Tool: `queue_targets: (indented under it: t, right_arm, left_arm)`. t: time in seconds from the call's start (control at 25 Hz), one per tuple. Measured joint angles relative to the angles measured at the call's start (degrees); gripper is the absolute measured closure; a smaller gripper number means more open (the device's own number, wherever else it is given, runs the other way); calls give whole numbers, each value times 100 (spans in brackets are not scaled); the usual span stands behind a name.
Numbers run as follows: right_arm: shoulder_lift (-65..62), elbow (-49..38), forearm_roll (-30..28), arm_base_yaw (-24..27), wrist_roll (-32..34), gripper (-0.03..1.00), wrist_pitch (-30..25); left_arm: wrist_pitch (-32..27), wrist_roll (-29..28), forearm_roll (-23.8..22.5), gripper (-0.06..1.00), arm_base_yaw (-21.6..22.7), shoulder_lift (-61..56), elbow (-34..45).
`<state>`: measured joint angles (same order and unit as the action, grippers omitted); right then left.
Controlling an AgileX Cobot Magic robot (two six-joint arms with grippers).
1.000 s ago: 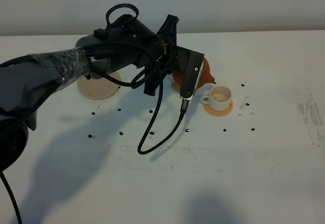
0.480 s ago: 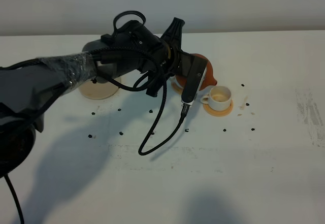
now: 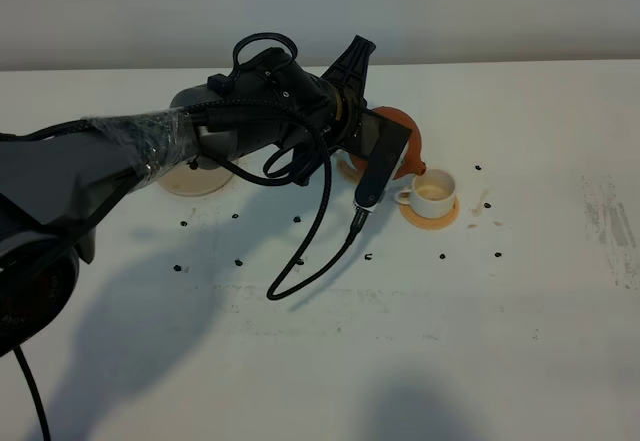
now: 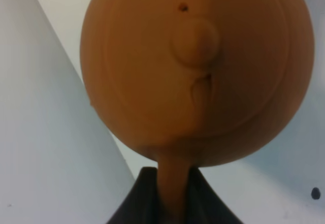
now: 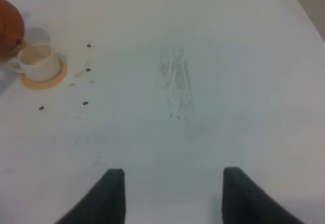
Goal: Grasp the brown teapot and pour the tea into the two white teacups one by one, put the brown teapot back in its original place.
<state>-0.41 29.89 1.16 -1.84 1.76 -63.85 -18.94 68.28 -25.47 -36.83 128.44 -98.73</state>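
The brown teapot (image 3: 403,139) hangs tilted above the table, its spout (image 3: 417,167) pointing down at one white teacup (image 3: 433,189) on an orange-tan coaster (image 3: 432,216). My left gripper (image 4: 172,176) is shut on the teapot's loop handle (image 4: 171,183), and the lid knob (image 4: 195,38) faces the wrist camera. That cup's inside looks pale tan; I make out no stream of tea. The other teacup is hidden behind my left arm, with only a coaster edge (image 3: 346,170) showing. The pale beige disc (image 3: 196,179) lies bare at the back left. My right gripper (image 5: 173,173) is open over bare table.
Small black specks (image 3: 238,262) are scattered over the white table (image 3: 520,321). A black cable loop (image 3: 300,279) hangs from my left wrist down onto the table. The right wrist view shows the teapot (image 5: 7,28) and cup (image 5: 35,60) far off.
My left wrist has shifted a little right and toward the front, carrying the teapot, which now tips its spout lower over the cup. The right arm has stayed still.
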Motion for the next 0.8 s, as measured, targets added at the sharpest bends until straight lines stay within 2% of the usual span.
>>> queue_targets:
  t: [0.8]
  right_arm:
    - [0,0,0,0,0,55,0]
  left_arm:
    - [259,6,-326,86,-91,6,0]
